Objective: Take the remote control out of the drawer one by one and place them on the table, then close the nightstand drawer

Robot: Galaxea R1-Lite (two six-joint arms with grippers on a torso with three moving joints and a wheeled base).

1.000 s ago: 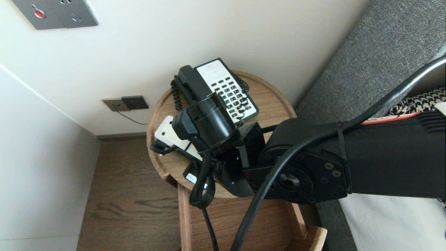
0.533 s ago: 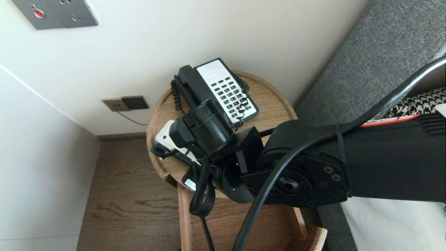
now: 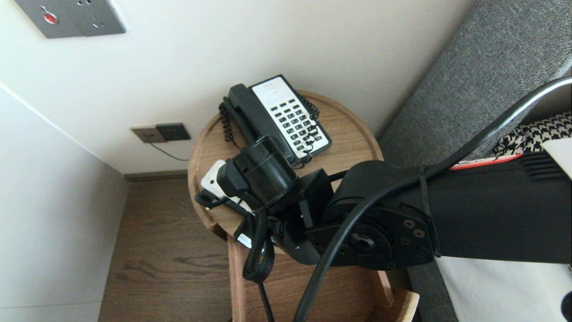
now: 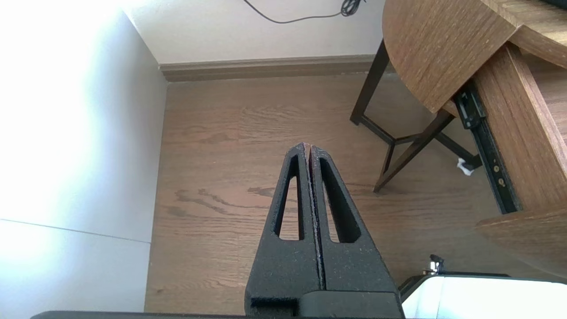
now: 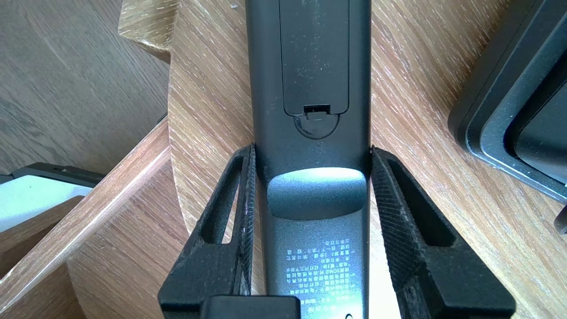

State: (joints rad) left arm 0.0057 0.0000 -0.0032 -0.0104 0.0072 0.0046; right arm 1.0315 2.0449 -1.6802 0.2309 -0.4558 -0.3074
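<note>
Right gripper (image 5: pixel 311 149): fingers (image 5: pixel 230 212) clamped on both flanks of a dark grey remote (image 5: pixel 312 66), its battery-cover side toward the wrist camera. The remote lies over the near-left part of the round wooden table (image 3: pixel 353 134). We cannot tell whether it touches the wood.

Left gripper (image 4: pixel 308 146): fingers pressed tight together, grasping nothing, hanging above the floor (image 4: pixel 230 133) beside the table.

Only the right wrist view shows the grip. In the head view the wrist housing hides the fingers, and we see just a pale part of the gripper (image 3: pixel 211 178) by the table's left rim. The head view alone shows the whole telephone (image 3: pixel 277 114) at the back of the table.

Against a second ago, the wrist housing overlapped the keypad's lower corner. Now it sits nearer us, clear of the keys, and the gripper's pale part has swung round a little.

A drawer (image 3: pixel 235 286) stands pulled out under the tabletop, its inside partly covered by arm and cable.
</note>
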